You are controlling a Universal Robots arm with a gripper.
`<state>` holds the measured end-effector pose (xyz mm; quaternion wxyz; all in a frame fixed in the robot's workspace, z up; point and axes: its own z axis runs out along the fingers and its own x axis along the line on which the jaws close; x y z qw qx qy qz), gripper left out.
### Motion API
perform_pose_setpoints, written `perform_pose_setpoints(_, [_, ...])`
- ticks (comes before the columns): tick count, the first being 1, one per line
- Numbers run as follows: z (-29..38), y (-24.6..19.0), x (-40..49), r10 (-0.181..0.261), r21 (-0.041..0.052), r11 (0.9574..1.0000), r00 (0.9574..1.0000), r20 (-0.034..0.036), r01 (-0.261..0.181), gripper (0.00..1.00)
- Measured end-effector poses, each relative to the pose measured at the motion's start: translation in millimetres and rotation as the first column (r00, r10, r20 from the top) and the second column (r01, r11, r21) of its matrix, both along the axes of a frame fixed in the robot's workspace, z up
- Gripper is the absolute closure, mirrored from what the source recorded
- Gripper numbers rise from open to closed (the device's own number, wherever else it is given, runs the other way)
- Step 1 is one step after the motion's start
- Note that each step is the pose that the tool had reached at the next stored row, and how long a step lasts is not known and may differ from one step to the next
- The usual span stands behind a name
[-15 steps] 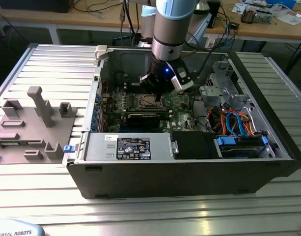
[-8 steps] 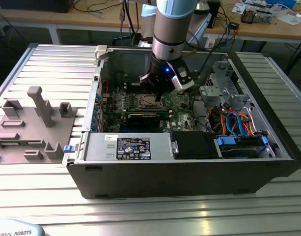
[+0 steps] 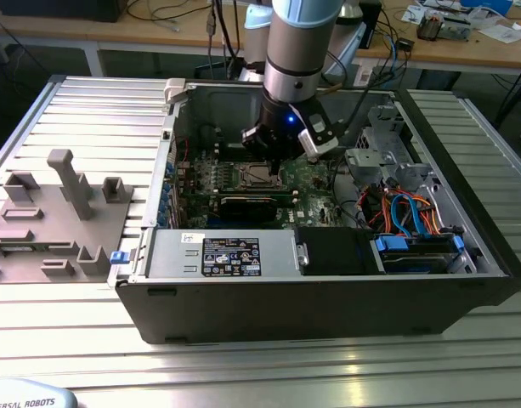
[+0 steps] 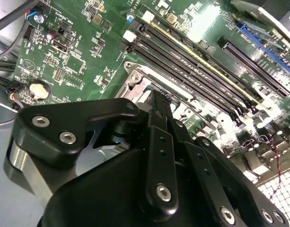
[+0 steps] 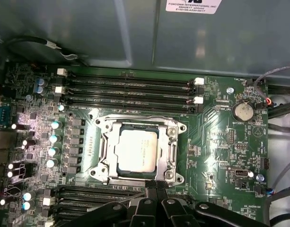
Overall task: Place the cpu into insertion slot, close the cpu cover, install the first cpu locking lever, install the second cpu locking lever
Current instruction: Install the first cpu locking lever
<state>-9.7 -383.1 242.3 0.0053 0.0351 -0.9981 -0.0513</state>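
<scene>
In the first wrist view the cpu (image 5: 137, 150), with its silver-grey top, lies flat in the insertion slot, whose dark rim (image 5: 118, 163) shows along the chip's edge. The silver cpu cover (image 5: 172, 150) lies down around the chip. My gripper (image 5: 155, 183) is shut, its black fingertips pressed together at the cover's edge, nothing visible between them. A thin metal lever (image 5: 123, 195) runs beside the fingers. In the second wrist view the gripper (image 4: 159, 100) meets the socket frame (image 4: 135, 78). From the exterior view the gripper (image 3: 268, 160) hangs just above the socket (image 3: 258, 177) inside the open case.
Long black memory slots (image 5: 130, 87) flank the socket on two sides. A coin battery (image 5: 242, 111) and cables (image 5: 272, 101) sit nearby. In the exterior view a power supply (image 3: 230, 255), a drive cage with blue and orange cables (image 3: 404, 212) and a grey fixture (image 3: 60, 212) outside the case.
</scene>
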Motion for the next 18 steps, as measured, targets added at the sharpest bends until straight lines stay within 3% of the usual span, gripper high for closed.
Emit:
perform_pose_setpoints(7, [9.4, -0.2, 0.1, 0.000, 0.0001, 1.0000, 1.0000, 0.0000, 0.000, 0.89])
perform_pose_setpoints(18, [13.6, 11.8, 0.1, 0.000, -0.0004, 1.0000, 1.0000, 0.0000, 0.000, 0.89])
